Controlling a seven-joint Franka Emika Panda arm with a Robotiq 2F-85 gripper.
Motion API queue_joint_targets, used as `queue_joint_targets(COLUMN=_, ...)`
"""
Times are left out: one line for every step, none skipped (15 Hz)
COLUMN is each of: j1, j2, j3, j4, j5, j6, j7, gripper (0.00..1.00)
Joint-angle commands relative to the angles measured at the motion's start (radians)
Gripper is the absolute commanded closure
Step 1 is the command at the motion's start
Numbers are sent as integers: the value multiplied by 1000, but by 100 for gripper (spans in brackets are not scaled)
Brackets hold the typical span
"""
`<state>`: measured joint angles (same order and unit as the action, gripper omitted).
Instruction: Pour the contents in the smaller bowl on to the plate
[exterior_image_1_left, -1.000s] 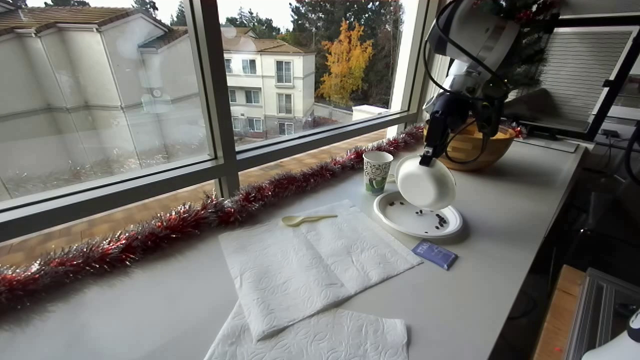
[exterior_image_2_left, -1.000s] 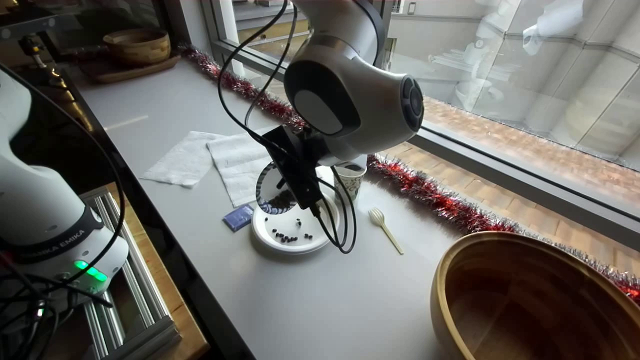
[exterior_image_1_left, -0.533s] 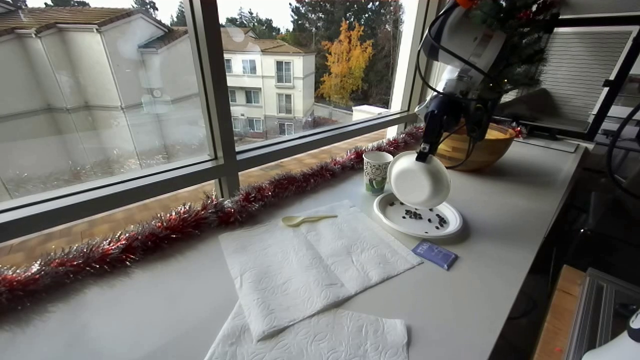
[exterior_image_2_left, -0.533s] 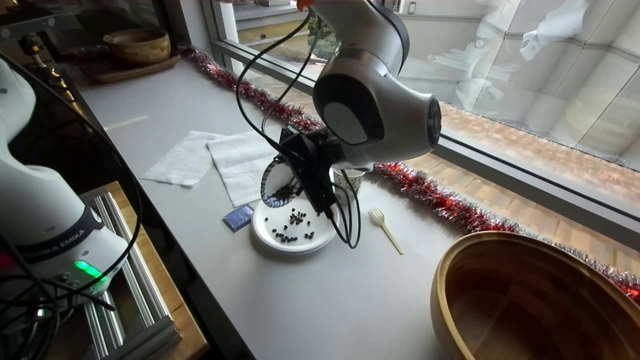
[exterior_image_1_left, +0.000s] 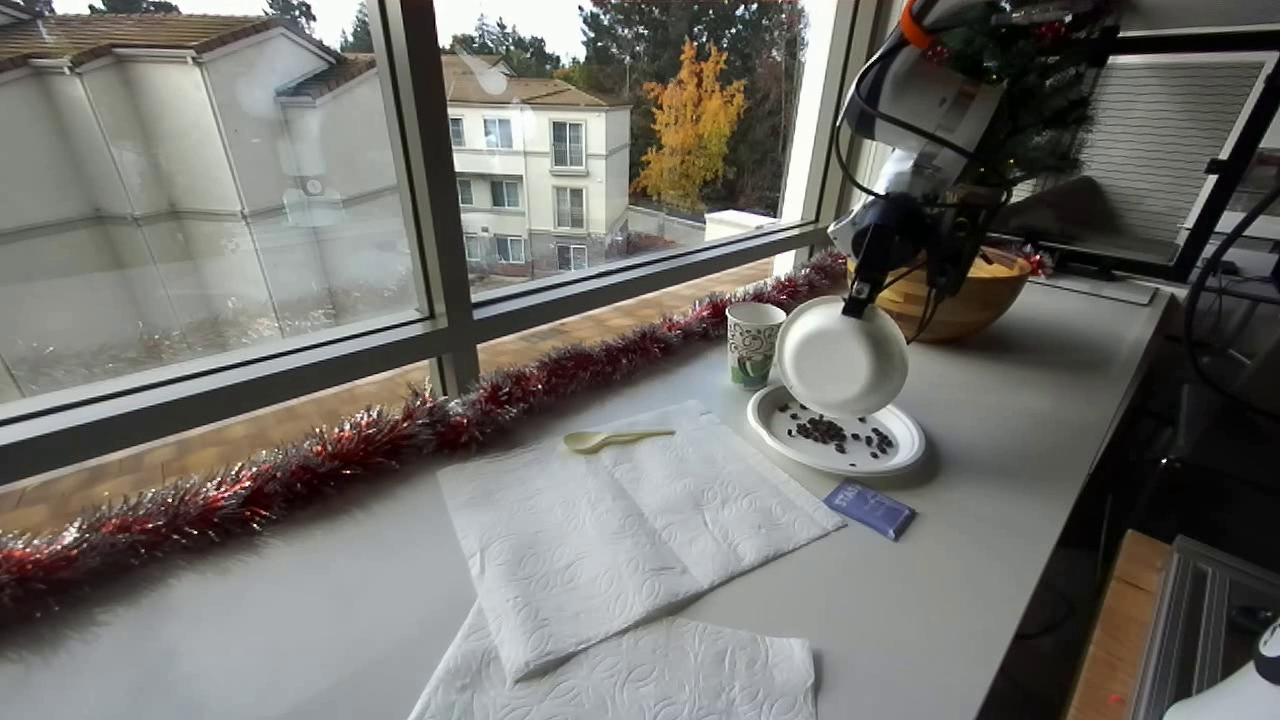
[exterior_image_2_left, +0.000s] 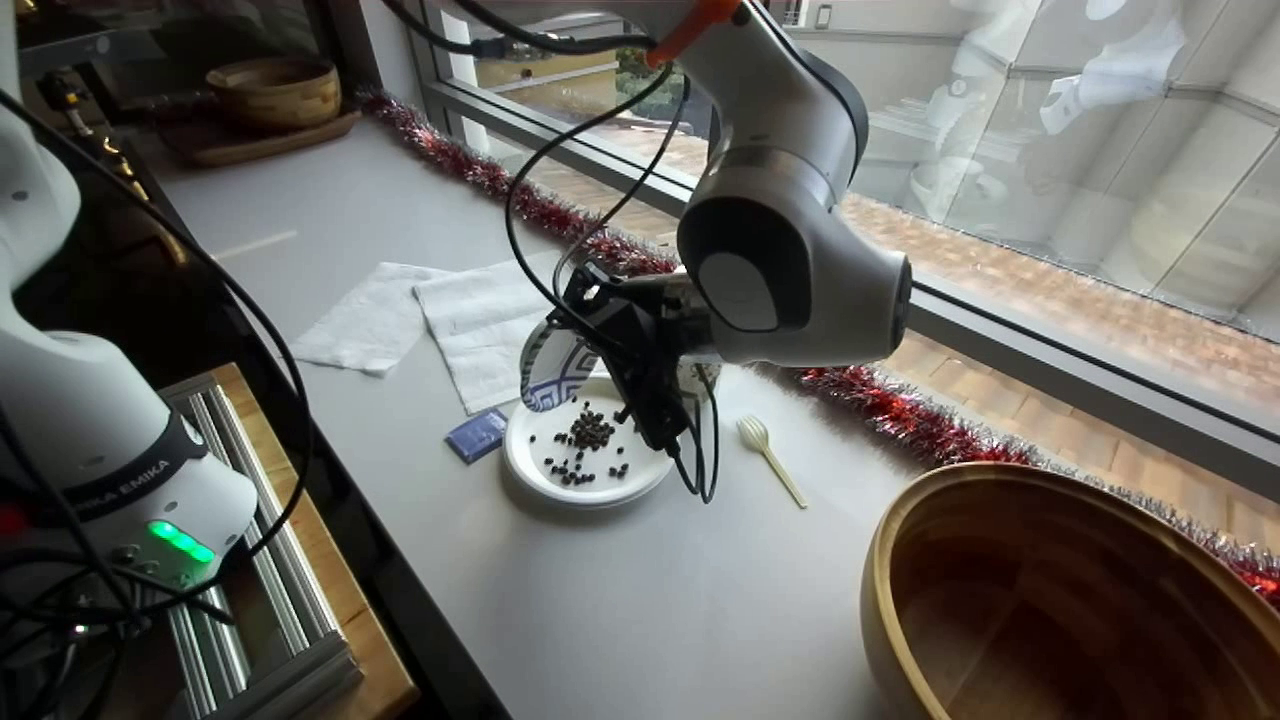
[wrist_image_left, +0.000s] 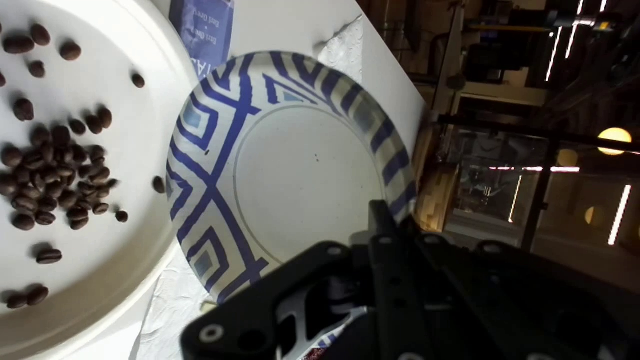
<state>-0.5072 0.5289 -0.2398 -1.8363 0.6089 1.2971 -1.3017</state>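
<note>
Held by its rim in my shut gripper (wrist_image_left: 392, 215), the smaller bowl (exterior_image_1_left: 842, 358) is tipped nearly on edge above the plate. Its blue-patterned inside (wrist_image_left: 305, 165) shows in the wrist view with only tiny specks on it. The part behind my fingers is hidden. The contents, dark coffee-like beans (wrist_image_left: 55, 175), lie on the white plate (exterior_image_2_left: 645, 465) in a central heap with several scattered around it. In an exterior view the bowl's white underside covers the back of the plate.
Close beside the bowl stands a patterned paper cup (exterior_image_1_left: 753, 345). A blue packet (exterior_image_1_left: 870, 508) touches or nearly touches the napkins (exterior_image_1_left: 640, 520), where a spoon (exterior_image_1_left: 615, 438) lies. A fork (exterior_image_2_left: 770, 460) and a big wooden bowl (exterior_image_2_left: 1080, 600) are nearby. Tinsel (exterior_image_1_left: 400, 435) lines the window.
The bowl has tipped further and the dark beans seen inside it have slid out. The heap on the plate has grown. The arm's wrist has swung lower and toward the window.
</note>
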Motion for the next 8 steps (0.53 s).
queue_joint_targets(j1=-38, j2=68, j3=18, j4=87, j5=17, j6=-84, j7=-28, gripper=99)
queue_joint_targets(j1=-43, j2=76, j3=19, j4=98, j5=18, j6=-93, j7=-30, gripper=99)
queue_joint_targets(j1=-49, j2=89, j3=22, j4=113, j5=18, j6=-112, j7=-37, gripper=99)
queue_joint_targets(j1=-53, j2=97, j3=24, j4=124, j5=19, j6=-124, j7=-40, gripper=99)
queue_joint_targets(j1=-56, j2=103, j3=25, j4=132, j5=19, j6=-135, j7=-42, gripper=99)
queue_joint_targets(j1=-50, j2=98, j3=22, j4=131, j5=12, j6=-128, j7=-34, gripper=99)
queue_joint_targets(j1=-34, j2=67, j3=14, j4=99, j5=3, j6=-91, j7=-19, gripper=99)
queue_joint_targets(j1=-21, j2=40, j3=8, j4=72, j5=-2, j6=-59, j7=-7, gripper=99)
